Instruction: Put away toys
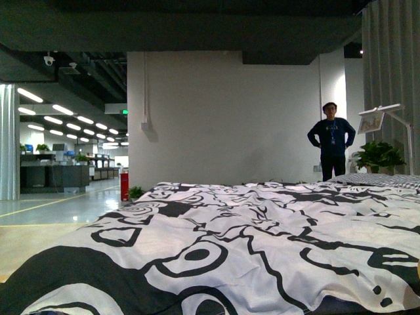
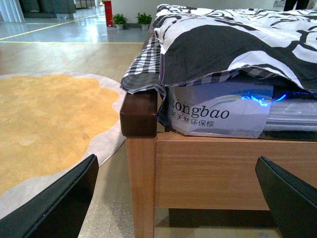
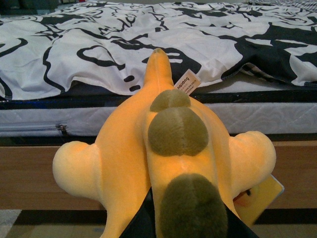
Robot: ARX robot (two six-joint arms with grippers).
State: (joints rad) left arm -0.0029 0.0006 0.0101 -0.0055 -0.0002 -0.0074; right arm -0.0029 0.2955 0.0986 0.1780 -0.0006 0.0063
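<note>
Right wrist view: your right claw (image 3: 188, 224) is holding the toy (image 3: 171, 144). The toy's long body points straight away from the claw, toward the bed (image 3: 29, 173). Your left claw (image 2: 173, 198) is wide open and empty, down by the bed corner.

"ongbao" above Chinese characters on mattress wrap (image 2: 213, 111), blurred print on white tag (image 3: 186, 82) of plush toy (image 3: 173, 148)

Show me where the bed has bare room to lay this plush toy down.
The whole quilt lies bare, from its near edge to the far edge by the white wall. In the right wrist view the stretch just past the plush toy is open too. Tighter only at the far right corner, by the plaid bedding and the potted plant.
</note>
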